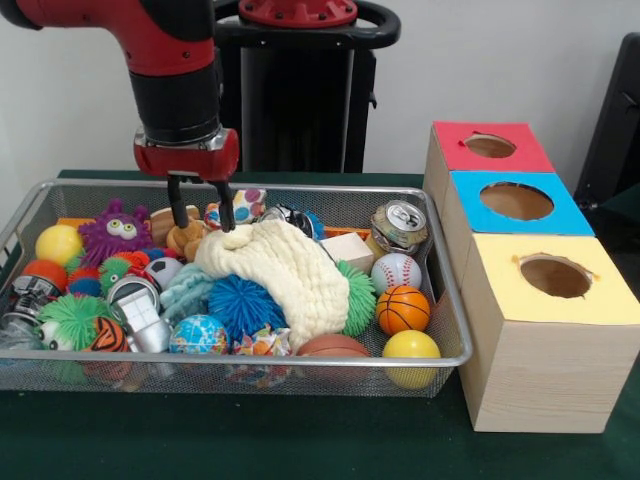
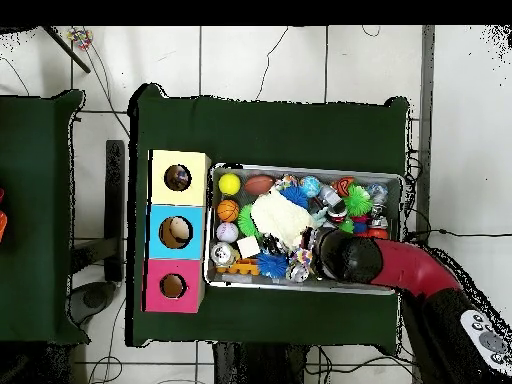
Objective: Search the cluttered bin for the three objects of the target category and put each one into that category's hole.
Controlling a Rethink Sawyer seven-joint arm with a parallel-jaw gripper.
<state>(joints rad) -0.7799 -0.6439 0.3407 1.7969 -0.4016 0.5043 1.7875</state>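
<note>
Two fingers (image 1: 200,205) spread apart over cream cloth (image 1: 285,270), rope bundles mostly buried in bin (image 1: 30,215)

The front view is bright and evenly lit, with soft shadows only. A small glare sits on the can (image 1: 400,226) top. The overhead view is dimmer, and the toys in the bin (image 2: 305,288) look blurred.

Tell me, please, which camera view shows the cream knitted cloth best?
The front view: the cream knitted cloth lies draped over the toys in the bin, its knit texture clear. The overhead view shows it only as a pale patch.
</note>
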